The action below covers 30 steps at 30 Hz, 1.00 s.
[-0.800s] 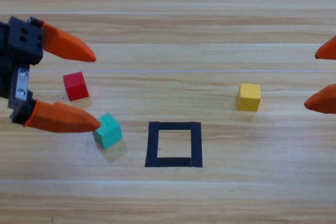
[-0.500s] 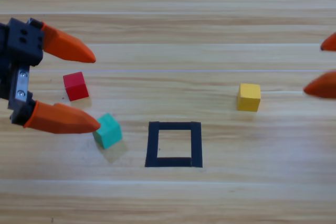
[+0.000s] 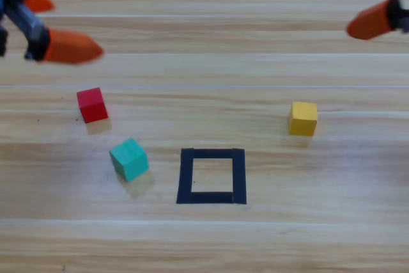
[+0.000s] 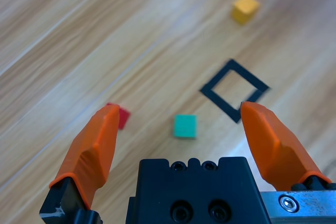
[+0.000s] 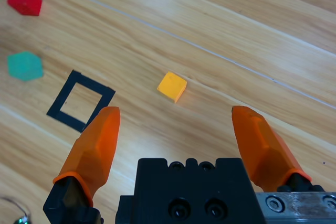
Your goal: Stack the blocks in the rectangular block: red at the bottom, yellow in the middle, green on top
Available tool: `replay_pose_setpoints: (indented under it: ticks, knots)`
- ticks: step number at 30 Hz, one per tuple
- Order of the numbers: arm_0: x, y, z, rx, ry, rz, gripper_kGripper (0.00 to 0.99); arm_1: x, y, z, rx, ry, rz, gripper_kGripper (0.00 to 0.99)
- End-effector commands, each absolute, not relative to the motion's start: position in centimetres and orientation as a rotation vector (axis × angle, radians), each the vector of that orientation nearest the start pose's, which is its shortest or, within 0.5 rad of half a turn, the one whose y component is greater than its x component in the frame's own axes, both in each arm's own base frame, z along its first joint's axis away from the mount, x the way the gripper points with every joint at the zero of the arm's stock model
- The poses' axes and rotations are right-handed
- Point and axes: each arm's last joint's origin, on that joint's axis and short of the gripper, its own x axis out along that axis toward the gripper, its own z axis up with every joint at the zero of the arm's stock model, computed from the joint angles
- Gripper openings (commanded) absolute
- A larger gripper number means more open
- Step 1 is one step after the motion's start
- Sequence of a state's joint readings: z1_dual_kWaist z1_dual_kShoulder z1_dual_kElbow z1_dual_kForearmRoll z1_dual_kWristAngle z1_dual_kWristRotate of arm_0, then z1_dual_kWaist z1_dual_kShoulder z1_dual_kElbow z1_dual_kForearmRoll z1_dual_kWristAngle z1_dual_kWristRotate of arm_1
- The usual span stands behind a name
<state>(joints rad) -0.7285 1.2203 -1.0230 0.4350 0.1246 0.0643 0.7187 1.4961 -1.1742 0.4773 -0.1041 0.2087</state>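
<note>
The red cube (image 3: 92,105) sits left of centre on the table. The teal-green cube (image 3: 129,158) lies just below and right of it, turned at an angle. The yellow cube (image 3: 302,118) rests on the right. The black tape square (image 3: 186,176) holds nothing. My left gripper (image 3: 77,27) hovers open at the upper left, well clear of the red cube. Its wrist view shows the red cube (image 4: 122,117) beside one jaw, the green cube (image 4: 185,126) and the tape square (image 4: 216,75). My right gripper (image 5: 175,110) is open, high above the yellow cube (image 5: 172,86).
Only one orange finger (image 3: 370,20) of the right gripper shows in the high view, at the top right edge. The wooden table (image 3: 211,241) is bare around the cubes and the tape square (image 5: 94,81).
Both grippers pulled away toward the top of the high view. The left one left the red cube's sides for the upper left corner. The cubes have not moved.
</note>
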Motion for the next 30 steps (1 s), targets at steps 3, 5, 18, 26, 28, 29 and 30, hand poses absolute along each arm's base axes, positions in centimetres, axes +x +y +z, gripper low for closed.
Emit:
replay_pose_setpoints:
  ticks: [3,5,18,26,28,29,30]
  knots:
    - [16.4,-11.8,37.1,0.106,0.569,-0.232,0.962,26.9,21.7,31.2,-0.122,0.914,0.35,0.936]
    - [16.8,-11.7,37.0,0.049,0.578,-0.193,0.962,27.7,22.4,30.6,-0.142,0.951,0.339,0.934]
    - [23.2,-16.6,33.5,-0.132,0.903,0.0,0.962,35.0,28.5,24.6,-0.119,1.324,0.05,0.988]
    - [29.4,-18.8,30.9,-0.189,1.125,0.073,0.971,36.0,29.3,21.6,-0.094,1.387,-0.02,0.983]
    - [30.2,-18.5,30.4,-0.222,1.14,0.107,0.974,36.2,29.5,20.8,-0.098,1.399,-0.029,0.982]
    - [30.6,-18.4,30.0,-0.248,1.145,0.136,0.98,36.3,29.6,20.3,-0.092,1.412,-0.033,0.98]
    - [31.1,-18.4,29.6,-0.256,1.153,0.152,0.98,36.3,29.7,20.0,-0.081,1.427,-0.029,0.977]
